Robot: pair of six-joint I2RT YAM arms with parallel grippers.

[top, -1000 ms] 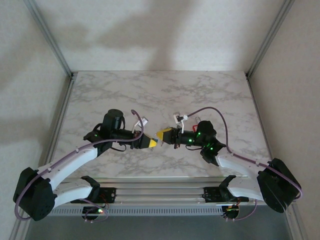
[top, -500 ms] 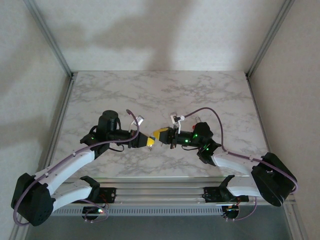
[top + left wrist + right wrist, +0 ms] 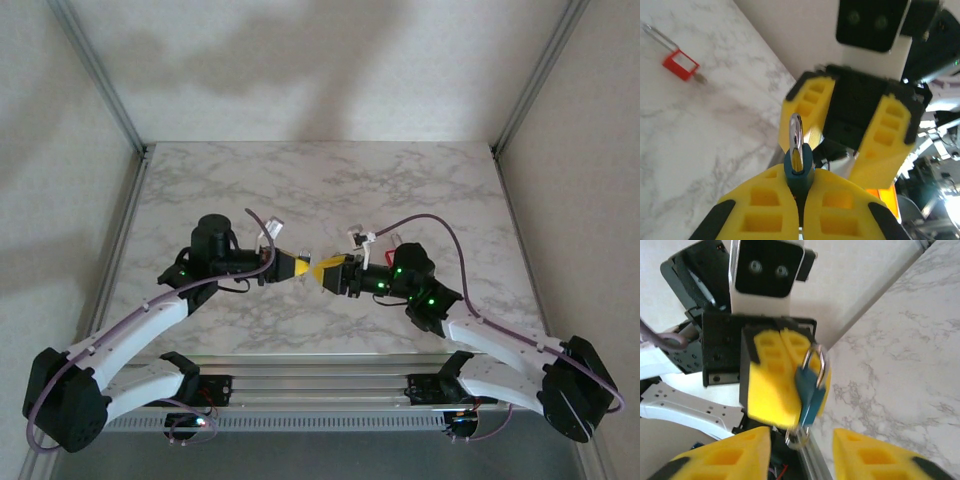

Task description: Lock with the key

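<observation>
My left gripper (image 3: 801, 200) is shut on the body of a teal padlock (image 3: 799, 172), whose silver shackle points away from the fingers. In the right wrist view the padlock (image 3: 807, 390) sits tilted in the left gripper's yellow fingers (image 3: 772, 380). A blurred metal ring (image 3: 800, 436), which looks like the key's end, hangs at its lower end. My right gripper (image 3: 800, 460) faces it, open, one finger on each side of that ring and touching nothing. From above, the left gripper (image 3: 290, 267) and right gripper (image 3: 328, 272) meet nose to nose over the table's middle.
A red padlock (image 3: 681, 65) with a metal shackle lies on the marble table (image 3: 320, 190) behind the grippers. Metal frame posts (image 3: 100, 80) stand at the table's back corners. The right arm's purple cable (image 3: 440, 235) loops over the table.
My right gripper has opened its jaws. My left gripper has shifted a little away from the near edge, still facing the right one, with the padlock held in the left one.
</observation>
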